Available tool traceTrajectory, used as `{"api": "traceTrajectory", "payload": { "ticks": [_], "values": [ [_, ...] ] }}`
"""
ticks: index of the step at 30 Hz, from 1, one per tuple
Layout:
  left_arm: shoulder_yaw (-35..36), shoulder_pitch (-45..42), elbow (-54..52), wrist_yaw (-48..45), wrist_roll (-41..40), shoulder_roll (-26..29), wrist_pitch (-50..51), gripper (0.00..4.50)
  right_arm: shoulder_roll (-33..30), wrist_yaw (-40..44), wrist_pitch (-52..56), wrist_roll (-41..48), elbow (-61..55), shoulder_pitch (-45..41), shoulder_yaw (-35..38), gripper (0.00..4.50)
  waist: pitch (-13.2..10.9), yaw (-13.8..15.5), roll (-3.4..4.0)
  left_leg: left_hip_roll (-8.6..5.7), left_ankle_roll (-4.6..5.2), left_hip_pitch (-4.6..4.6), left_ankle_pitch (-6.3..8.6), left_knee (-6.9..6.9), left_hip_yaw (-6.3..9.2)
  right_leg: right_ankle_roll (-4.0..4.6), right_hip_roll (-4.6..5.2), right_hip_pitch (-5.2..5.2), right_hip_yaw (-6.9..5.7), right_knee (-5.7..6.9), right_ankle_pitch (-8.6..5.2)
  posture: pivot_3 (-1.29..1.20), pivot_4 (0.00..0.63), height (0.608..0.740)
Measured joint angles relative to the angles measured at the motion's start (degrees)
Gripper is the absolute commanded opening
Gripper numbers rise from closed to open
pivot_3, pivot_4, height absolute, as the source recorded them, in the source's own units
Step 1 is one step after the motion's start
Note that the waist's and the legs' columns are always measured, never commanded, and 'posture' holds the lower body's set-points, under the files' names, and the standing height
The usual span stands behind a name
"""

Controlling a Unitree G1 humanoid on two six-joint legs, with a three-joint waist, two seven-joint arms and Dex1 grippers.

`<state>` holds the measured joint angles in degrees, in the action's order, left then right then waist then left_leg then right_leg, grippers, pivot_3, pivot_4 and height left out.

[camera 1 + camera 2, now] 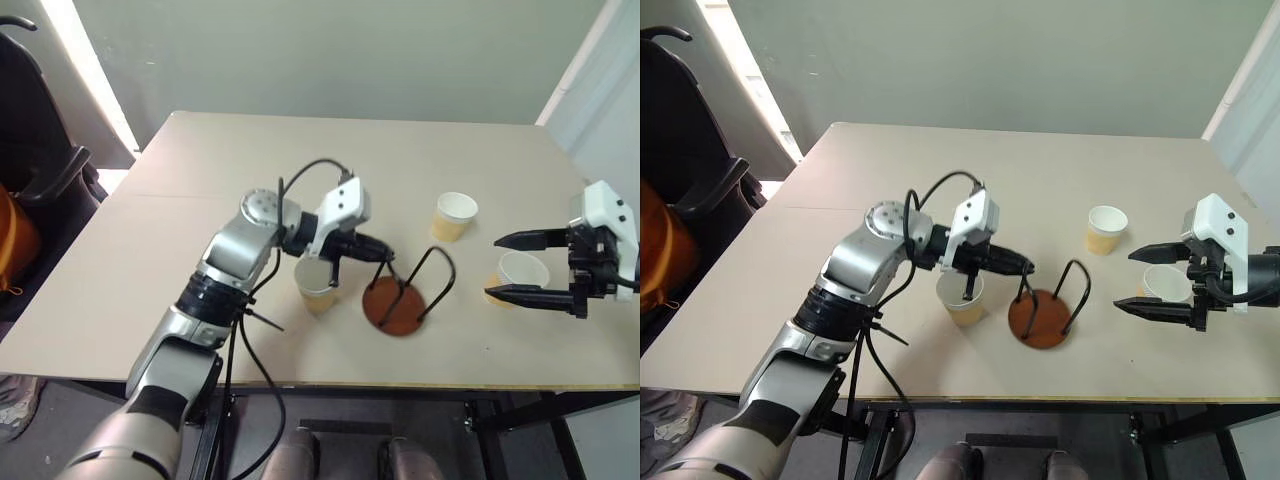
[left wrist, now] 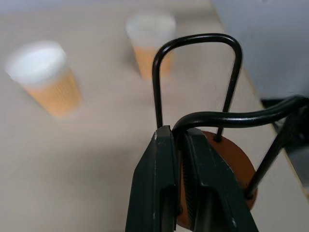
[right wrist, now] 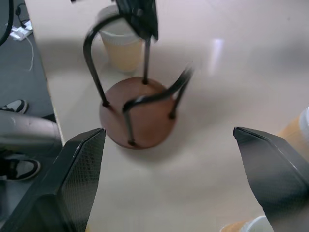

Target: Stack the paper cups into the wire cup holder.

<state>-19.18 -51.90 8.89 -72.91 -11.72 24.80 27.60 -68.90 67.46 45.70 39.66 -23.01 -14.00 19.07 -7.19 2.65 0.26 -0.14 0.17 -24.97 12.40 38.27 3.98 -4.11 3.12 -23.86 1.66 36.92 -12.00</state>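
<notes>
Pale walls back a tan surface point(image 1: 200, 220) that carries the paper cups. Furthest left of the task's things, a paper cup point(image 1: 316, 286) stands upright just beside the left hand point(image 1: 378, 249), whose fingers are pinched shut on one wire loop of the wire cup holder point(image 1: 403, 296). The wrist view shows the thin black wire clamped between the pads. The holder's reddish-brown disc hangs tilted above the surface, near the front edge, between that cup and the two others. A second cup point(image 1: 455, 216) stands further back, well apart from both hands. On the right, the right hand point(image 1: 512, 265) has its fingers spread wide above a third cup point(image 1: 520, 275), not yet closed on it.

The holder looks light and stiff; its wire is narrow and probably slippery, so it may tip or slide when tugged. The cups seem very light and easily crushed; a gentle grip across the wall just below the rolled rim would likely suit them best.
</notes>
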Motion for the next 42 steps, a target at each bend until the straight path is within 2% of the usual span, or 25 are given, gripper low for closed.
{"api": "traceTrajectory", "payload": {
  "ticks": [11, 14, 19, 27, 32, 36, 38, 39, 42],
  "values": [
    [-2.3, -1.1, 2.0, -0.2, 3.7, -0.5, -5.3, 0.04, -2.3, 0.4, -1.8, -4.0, 0.3, 2.3, -2.3, 4.4, 0.0, 0.1, 0.0, -0.04, -0.01, -0.01, 0.0, 0.0, -0.01, -0.02, 0.09, 0.03, -0.01, -0.03, 0.01, 0.0, 0.15, 0.74],
    [-2.7, -2.1, 4.3, 1.8, 5.6, -1.3, -6.2, 0.9, -2.3, 0.3, -1.8, -4.0, 0.3, 2.3, -2.4, 4.4, 0.0, 0.1, 0.0, -0.04, 0.0, -0.01, 0.0, 0.0, -0.01, -0.04, 0.1, 0.05, -0.01, -0.05, 0.02, 0.0, 0.15, 0.74],
    [-3.0, -2.2, 7.3, 3.0, 7.7, -1.3, -8.3, 2.67, -2.3, 0.1, -1.8, -4.3, 0.3, 2.7, -2.4, 4.4, 0.0, -0.1, 0.0, -0.04, -0.01, -0.01, 0.0, -0.01, -0.01, -0.04, 0.09, 0.04, -0.01, -0.06, 0.02, 0.0, 0.15, 0.74],
    [-1.6, -8.8, 5.5, -1.2, 8.1, 2.7, -12.4, 2.67, -3.1, 0.5, -2.8, -6.4, 2.1, 2.7, -3.7, 4.4, 0.0, 0.0, 0.0, -0.06, -0.01, -0.08, 0.01, -0.01, -0.02, -0.07, 0.1, 0.03, 0.0, -0.16, 0.0, 0.0, 0.15, 0.74],
    [-0.9, -9.2, 4.8, -5.9, 8.3, 9.9, -17.4, 2.67, -5.7, 0.6, -6.5, -12.6, 7.4, 2.5, -7.2, 4.4, 0.0, -0.3, 0.01, -0.03, 0.39, -0.06, 0.26, -0.04, 0.01, -0.06, 0.08, -0.04, 0.0, -0.15, -0.02, 0.0, 0.15, 0.74],
    [2.6, -8.2, 2.9, -9.7, 5.5, 15.3, -15.0, 3.51, -5.7, 0.5, -9.0, -15.5, 10.2, 1.2, -9.4, 4.4, 0.0, -0.8, 0.02, -0.04, 0.44, -0.07, 0.33, -0.04, 0.01, -0.03, 0.09, -0.07, -0.01, -0.15, -0.03, 0.0, 0.15, 0.74],
    [4.4, -7.2, 0.1, -11.1, 2.4, 17.0, -11.2, 4.33, -5.7, 0.6, -9.8, -16.6, 11.5, 0.4, -10.1, 4.4, 0.0, -0.9, 0.03, -0.04, 0.45, -0.08, 0.35, -0.04, 0.01, -0.02, 0.1, -0.07, -0.02, -0.17, -0.04, 0.0, 0.15, 0.74],
    [5.7, -6.7, -1.3, -11.6, 0.6, 17.3, -9.3, 4.48, -5.7, 0.7, -10.2, -17.0, 11.8, -0.2, -10.7, 4.4, 0.0, -0.9, 0.03, -0.04, 0.48, -0.1, 0.38, -0.04, 0.01, -0.02, 0.11, -0.07, -0.03, -0.18, -0.04, 0.0, 0.15, 0.74],
    [9.3, -6.5, -5.4, -11.8, -5.1, 17.3, -4.1, 4.48, -5.6, 1.0, -11.2, -17.9, 12.8, -2.0, -12.3, 4.4, 0.0, -0.8, 0.03, -0.04, 0.53, -0.14, 0.42, -0.03, 0.01, 0.01, 0.14, -0.06, -0.04, -0.18, -0.05, 0.0, 0.15, 0.74]
  ]
}}
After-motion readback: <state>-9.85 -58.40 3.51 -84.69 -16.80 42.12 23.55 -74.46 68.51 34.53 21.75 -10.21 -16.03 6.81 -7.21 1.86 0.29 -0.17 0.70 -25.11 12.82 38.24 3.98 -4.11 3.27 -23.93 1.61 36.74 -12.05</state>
